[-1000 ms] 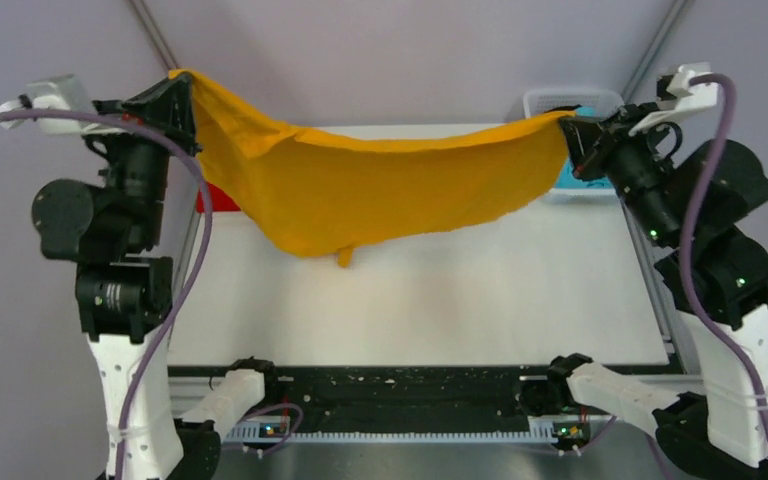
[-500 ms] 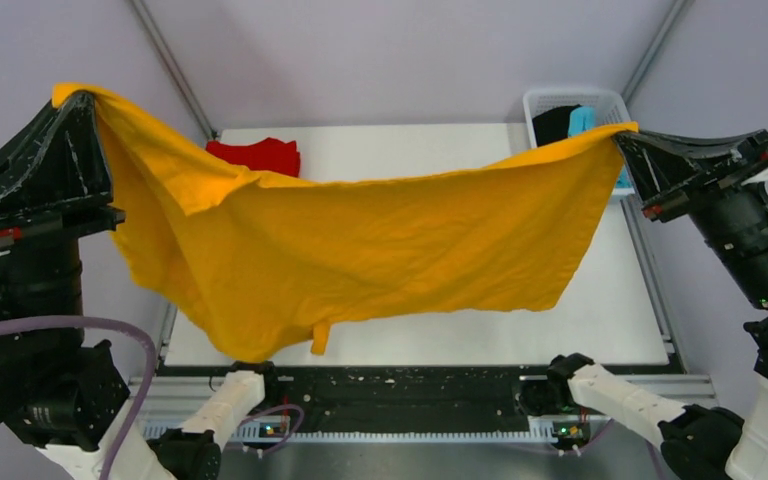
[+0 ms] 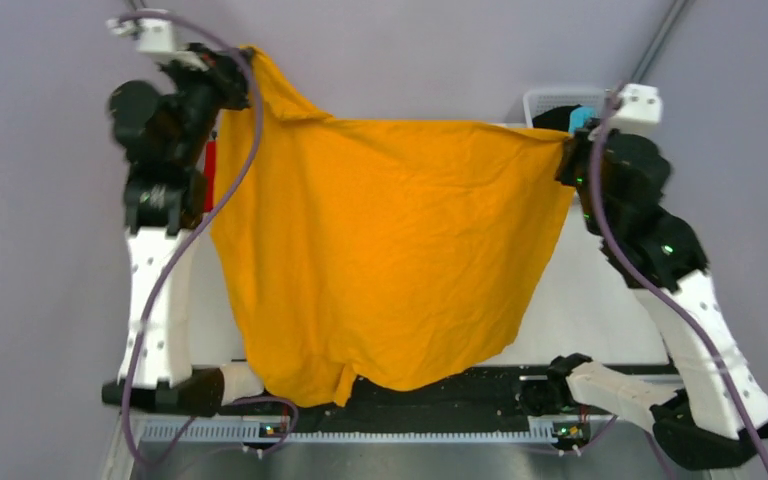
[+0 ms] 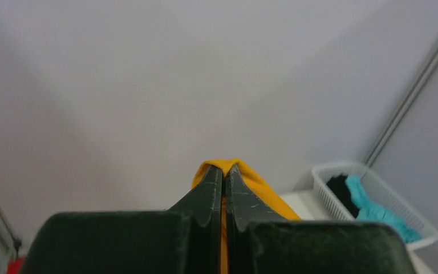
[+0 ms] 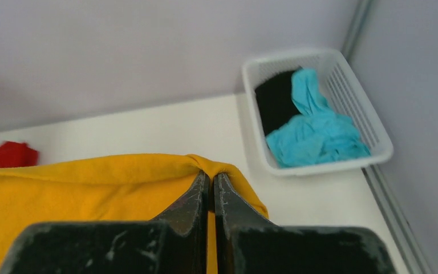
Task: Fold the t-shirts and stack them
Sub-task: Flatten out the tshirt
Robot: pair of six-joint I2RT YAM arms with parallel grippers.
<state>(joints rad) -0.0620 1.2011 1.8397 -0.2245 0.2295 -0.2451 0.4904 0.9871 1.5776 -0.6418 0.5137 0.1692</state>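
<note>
The orange-yellow t-shirt (image 3: 390, 250) hangs spread in the air between both arms, its lower edge reaching the table's near edge. My left gripper (image 3: 245, 55) is shut on its upper left corner (image 4: 245, 177), held high at the back left. My right gripper (image 3: 565, 145) is shut on its upper right corner (image 5: 205, 165), a little lower. A red t-shirt (image 5: 3, 154) lies at the far left of the table; only a sliver of it (image 3: 210, 175) shows in the top view. A cyan-blue t-shirt (image 5: 319, 131) and a black t-shirt (image 5: 276, 100) lie in the basket.
The white mesh basket (image 5: 376, 137) stands at the table's far right corner, just behind my right gripper. The white table top (image 3: 600, 300) is mostly hidden behind the hanging shirt. A metal frame post (image 3: 655, 40) rises at the back right.
The left gripper has moved toward the back of the table and both grippers have drawn closer together. The orange-yellow shirt, sagging and wide before, now hangs down long and flat like a curtain.
</note>
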